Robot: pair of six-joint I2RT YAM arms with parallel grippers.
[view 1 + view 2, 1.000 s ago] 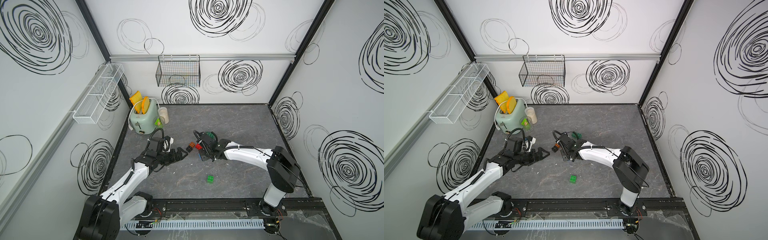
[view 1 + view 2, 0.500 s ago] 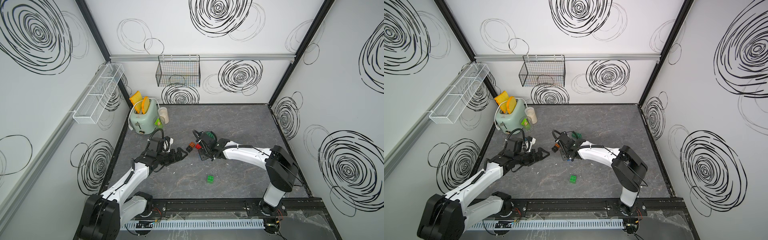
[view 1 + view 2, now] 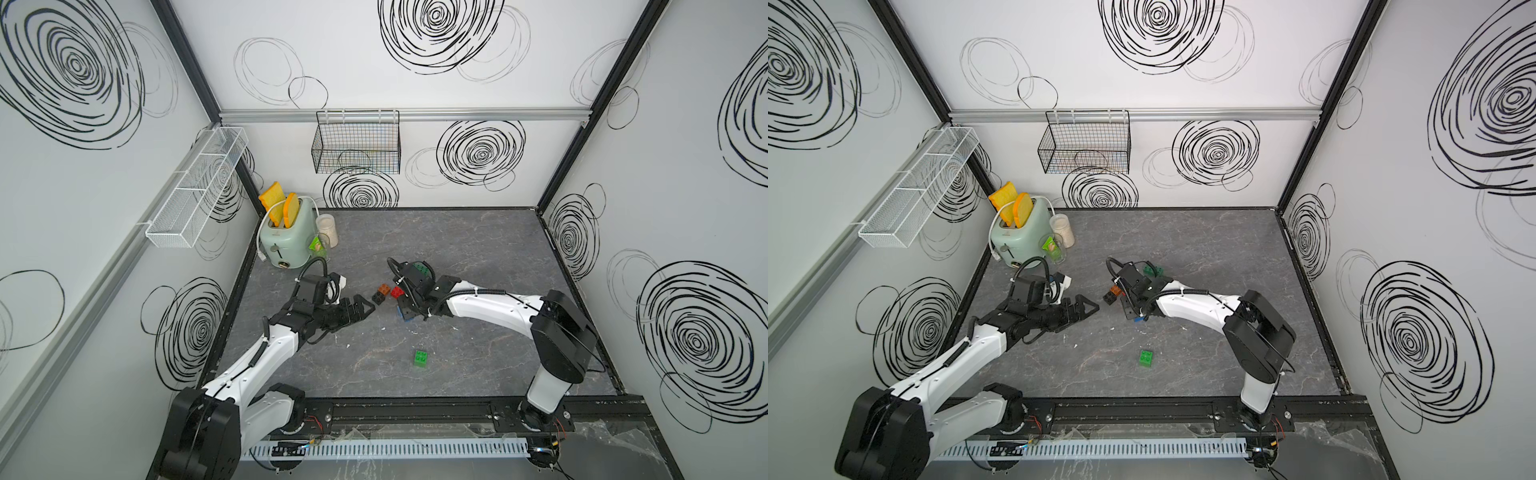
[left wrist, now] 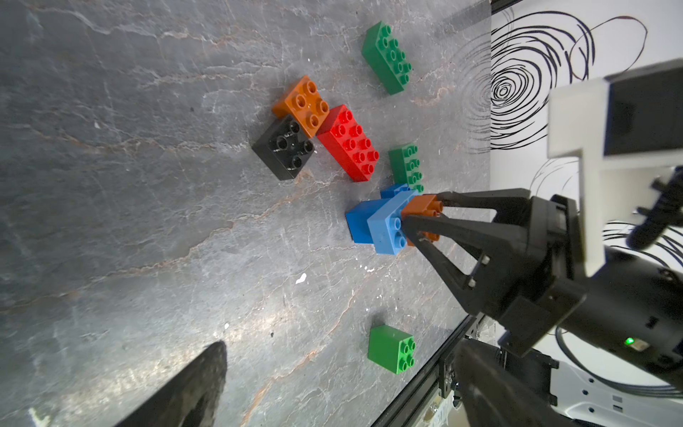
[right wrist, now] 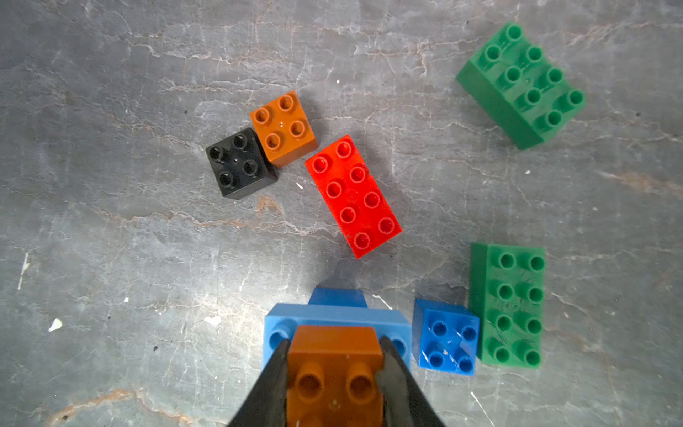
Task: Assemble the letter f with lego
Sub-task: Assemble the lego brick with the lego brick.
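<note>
An orange brick (image 5: 334, 384), grasped by the right claw (image 5: 333, 344), is being stacked on the light blue brick (image 5: 332, 314); pressing down seems needed next, the left claw (image 3: 369, 306) being released.

In my right gripper (image 5: 334, 344) the orange brick (image 5: 334, 369) is cut by the wrist view's edge, and the light-blue brick (image 5: 332, 316) hides most of the blue brick (image 5: 338, 297) beneath it.

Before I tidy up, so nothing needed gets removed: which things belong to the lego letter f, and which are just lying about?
Job: orange brick in the right gripper, light blue brick, blue square brick, red oblong brick, black square brick, loose orange brick, two green oblong bricks, small green brick.

Lying about: toaster, toast slices, jar, black wire basket, white mesh shelf.
</note>
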